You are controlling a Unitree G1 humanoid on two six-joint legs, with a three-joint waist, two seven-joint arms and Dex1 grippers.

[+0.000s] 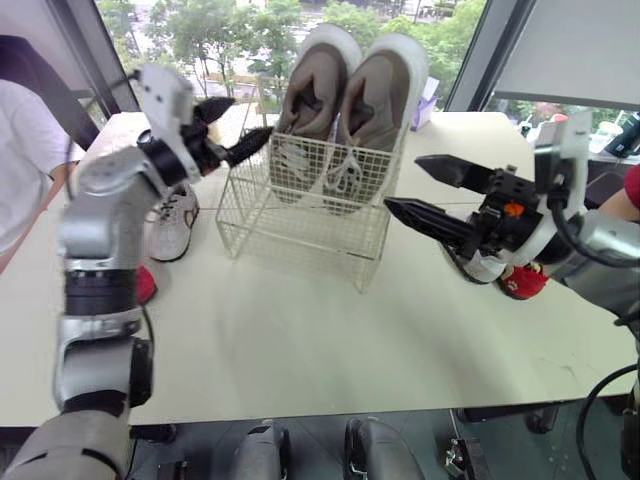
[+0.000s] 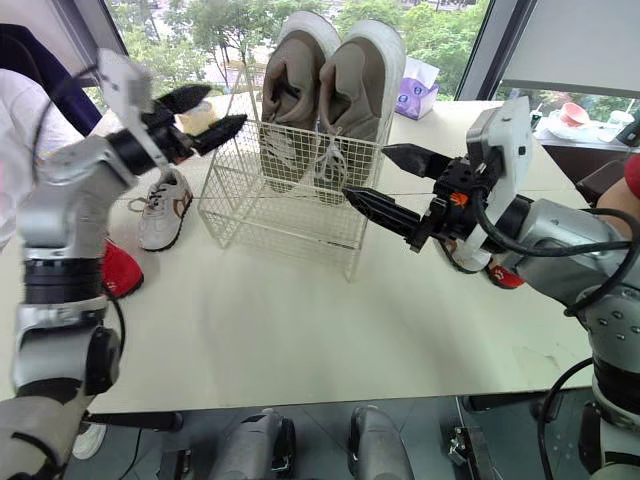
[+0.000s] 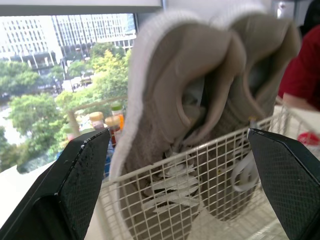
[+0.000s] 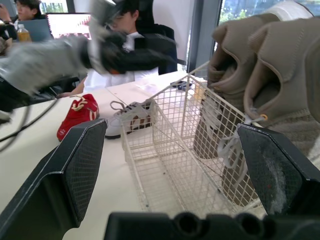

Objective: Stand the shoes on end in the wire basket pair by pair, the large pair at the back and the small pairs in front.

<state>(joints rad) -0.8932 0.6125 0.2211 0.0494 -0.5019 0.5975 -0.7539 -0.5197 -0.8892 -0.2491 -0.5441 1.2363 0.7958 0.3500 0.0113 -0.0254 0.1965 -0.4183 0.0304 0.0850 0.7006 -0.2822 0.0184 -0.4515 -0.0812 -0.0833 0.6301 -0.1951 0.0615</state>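
Table (image 1: pixel 300 340) | wire basket (image 1: pixel 300 225): 2 tan shoes (image 1: pixel 378 100) | 2 red shoes (image 1: pixel 522 283)

The two head views look forward and down from above the pale cream surface (image 1: pixel 300 340), toward the windows (image 1: pixel 200 40). They share nearly one scene: the white wire basket (image 1: pixel 300 220) and the large taupe shoes with white soles (image 1: pixel 350 95) standing in it. The left wrist view looks along the black fingers (image 3: pixel 80 180) of the left gripper (image 1: pixel 252 116), very near the shoes and the basket rim, facing the windows. The right wrist view looks along the fingers (image 4: pixel 75 170) of the right gripper (image 1: pixel 400 183) from the basket's opposite side, near it, facing seated people (image 4: pixel 145 45) in the room. It shares basket and shoes with every other view.
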